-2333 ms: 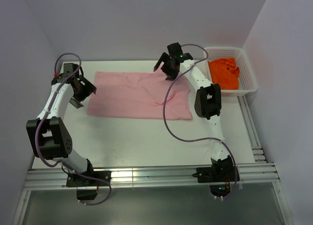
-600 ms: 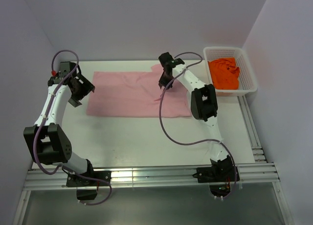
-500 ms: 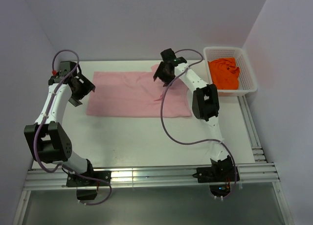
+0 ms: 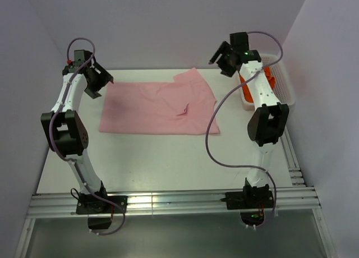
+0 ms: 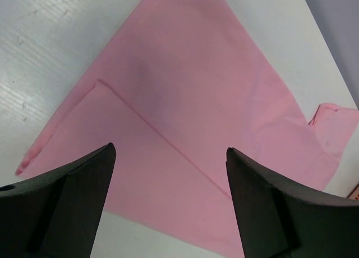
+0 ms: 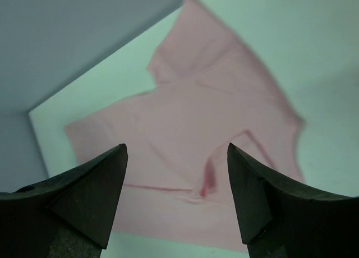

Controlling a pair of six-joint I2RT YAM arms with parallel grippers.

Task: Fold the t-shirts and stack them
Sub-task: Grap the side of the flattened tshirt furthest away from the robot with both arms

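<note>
The pale pink t-shirt (image 4: 157, 106) lies spread and partly folded on the white table, one sleeve sticking out at its far right corner. It also shows in the left wrist view (image 5: 190, 118) and the right wrist view (image 6: 207, 151). The bright orange t-shirt (image 4: 270, 78) lies bunched in the white basket, mostly hidden behind the right arm. My left gripper (image 4: 100, 78) is open and empty, raised above the shirt's far left corner. My right gripper (image 4: 223, 60) is open and empty, raised high past the shirt's far right corner, next to the basket.
The white basket (image 4: 285, 70) stands at the table's far right. Purple walls close in the back and both sides. A metal rail (image 4: 168, 204) runs along the near edge by the arm bases.
My right gripper has let go of the pink shirt's far right part, lifted and swung right toward the basket. The sleeve now lies spread out. My left gripper has risen and moved back.
</note>
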